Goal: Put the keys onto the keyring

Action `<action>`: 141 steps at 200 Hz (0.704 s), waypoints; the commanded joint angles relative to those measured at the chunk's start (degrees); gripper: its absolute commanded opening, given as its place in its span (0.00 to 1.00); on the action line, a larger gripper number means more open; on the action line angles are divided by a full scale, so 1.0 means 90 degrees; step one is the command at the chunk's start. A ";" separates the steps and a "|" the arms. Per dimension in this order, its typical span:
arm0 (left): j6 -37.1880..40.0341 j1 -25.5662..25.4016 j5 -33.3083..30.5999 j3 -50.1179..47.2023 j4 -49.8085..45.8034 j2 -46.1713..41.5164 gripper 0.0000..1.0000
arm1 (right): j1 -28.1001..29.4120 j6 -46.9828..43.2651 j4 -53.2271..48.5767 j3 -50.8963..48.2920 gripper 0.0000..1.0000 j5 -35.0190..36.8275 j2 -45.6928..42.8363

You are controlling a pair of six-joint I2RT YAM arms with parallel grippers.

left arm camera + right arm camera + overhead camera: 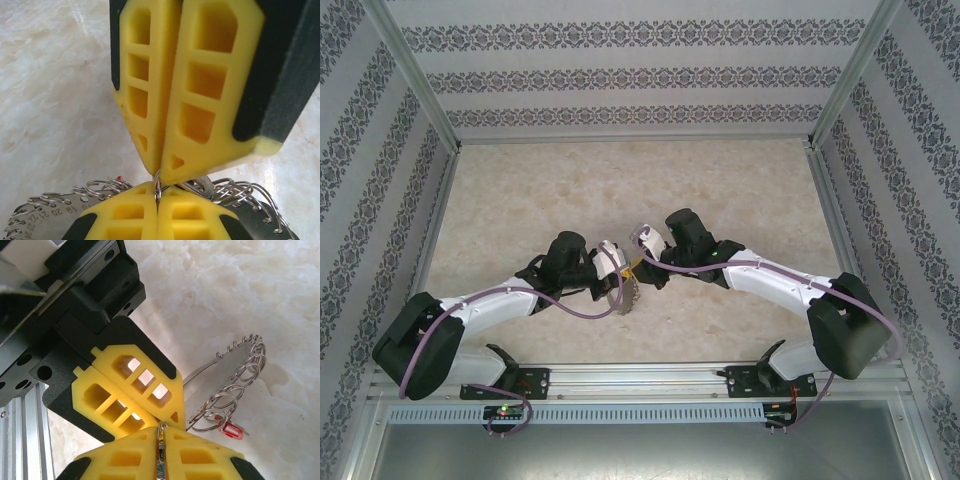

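The keyring is a silvery numbered plate edged with many small wire rings, and it hangs in the air between the arms. Both grippers meet tip to tip just above it. My left gripper is shut on one small ring. My right gripper is closing on that same ring from the opposite side, with a sliver of metal showing deeper between its fingers. A key's red tag rests against the nearest rings; I cannot tell whether it is threaded on. In the top view the left gripper and the right gripper touch.
The pale marble-look tabletop has patterned walls on three sides. An aluminium rail runs along the near edge behind the arm bases. The keyring's plate spreads out below the joined fingertips.
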 commanded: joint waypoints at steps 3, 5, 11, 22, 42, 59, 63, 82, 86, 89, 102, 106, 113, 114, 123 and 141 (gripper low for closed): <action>0.0089 -0.0049 0.0129 0.0151 0.0223 -0.0238 0.00 | 0.0045 -0.0116 -0.0177 0.0180 0.08 0.0140 0.0103; 0.0083 -0.0052 0.0123 0.0145 0.0230 -0.0242 0.00 | 0.0041 -0.0119 -0.0188 0.0188 0.07 0.0165 0.0110; 0.0075 -0.0045 0.0121 0.0136 0.0239 -0.0255 0.00 | 0.0044 -0.0120 -0.0213 0.0187 0.03 0.0230 0.0108; 0.0055 -0.0044 0.0089 0.0130 0.0270 -0.0261 0.00 | 0.0047 -0.0107 -0.0211 0.0158 0.00 0.0418 0.0076; -0.0001 -0.0052 -0.0002 0.0060 0.0377 -0.0302 0.00 | 0.0029 -0.0033 -0.0175 0.0062 0.00 0.0864 -0.0021; -0.0079 -0.0044 -0.0088 -0.0035 0.0548 -0.0328 0.00 | -0.0056 0.0153 -0.0126 -0.0028 0.00 0.1026 -0.0068; -0.0099 -0.0043 -0.0112 -0.0046 0.0575 -0.0330 0.00 | -0.0076 0.0230 -0.0126 -0.0039 0.00 0.1045 -0.0049; -0.0139 -0.0051 -0.0133 -0.0091 0.0638 -0.0340 0.00 | -0.0136 0.0483 -0.0217 -0.0015 0.00 0.1041 -0.0005; -0.0155 -0.0049 -0.0131 -0.0106 0.0660 -0.0343 0.00 | -0.0144 0.0500 -0.0219 -0.0023 0.00 0.1044 0.0000; -0.0160 -0.0049 -0.0136 -0.0114 0.0686 -0.0341 0.00 | -0.0137 0.0517 -0.0217 -0.0045 0.00 0.1045 0.0002; -0.0180 -0.0044 -0.0158 -0.0137 0.0732 -0.0345 0.00 | -0.0143 0.0578 -0.0120 -0.0120 0.00 0.1054 -0.0014; -0.0185 -0.0043 -0.0154 -0.0137 0.0733 -0.0347 0.00 | -0.0140 0.0608 -0.0091 -0.0155 0.00 0.1058 -0.0029; -0.0192 -0.0050 -0.0162 -0.0144 0.0740 -0.0353 0.00 | -0.0146 0.0623 -0.0054 -0.0171 0.00 0.1061 -0.0035; -0.0191 -0.0047 -0.0157 -0.0144 0.0740 -0.0351 0.00 | -0.0146 0.0623 -0.0054 -0.0171 0.00 0.1061 -0.0035; -0.0191 -0.0048 -0.0170 -0.0135 0.0762 -0.0360 0.00 | -0.0156 0.0653 -0.0030 -0.0176 0.00 0.1069 -0.0034; -0.0180 -0.0044 -0.0182 -0.0135 0.0792 -0.0365 0.00 | -0.0177 0.0676 -0.0020 -0.0176 0.00 0.1053 -0.0034</action>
